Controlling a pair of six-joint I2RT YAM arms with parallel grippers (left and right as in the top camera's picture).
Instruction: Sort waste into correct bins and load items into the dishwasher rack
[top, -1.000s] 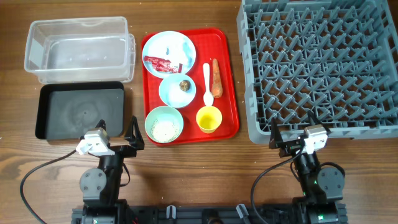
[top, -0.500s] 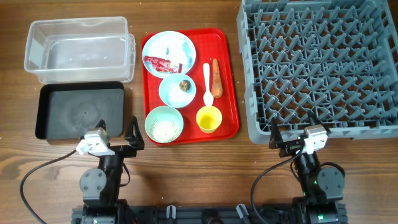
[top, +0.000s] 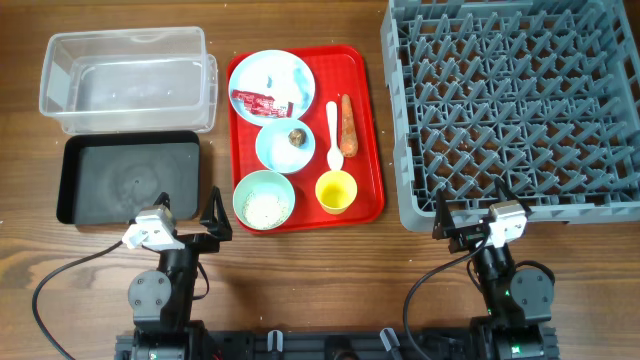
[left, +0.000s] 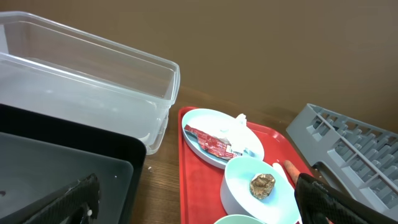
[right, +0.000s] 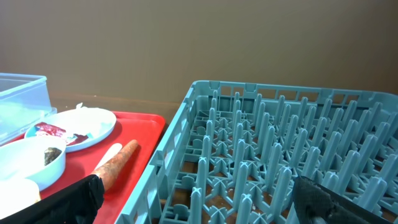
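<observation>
A red tray (top: 372, 170) holds a pale blue plate (top: 280, 68) with a red wrapper (top: 256, 101) and white tissue (top: 288, 90), a blue bowl (top: 273, 150) with a brown lump (top: 297, 137), a mint bowl (top: 250, 188) of white grains (top: 265, 206), a yellow cup (top: 336, 191), a white spoon (top: 333, 135) and a carrot (top: 347, 124). The clear tub (top: 127, 78) and black tray (top: 128, 178) lie left. The grey rack (top: 515, 105) lies right. My left gripper (top: 187, 220) is open near the table's front, beside the black tray. My right gripper (top: 470, 218) is open at the rack's near edge.
In the left wrist view the plate (left: 211, 121), the wrapper (left: 208, 140) and the bowl with the lump (left: 262, 185) lie ahead. In the right wrist view the carrot (right: 115, 163) and rack (right: 273, 155) lie ahead. Bare wooden table surrounds everything.
</observation>
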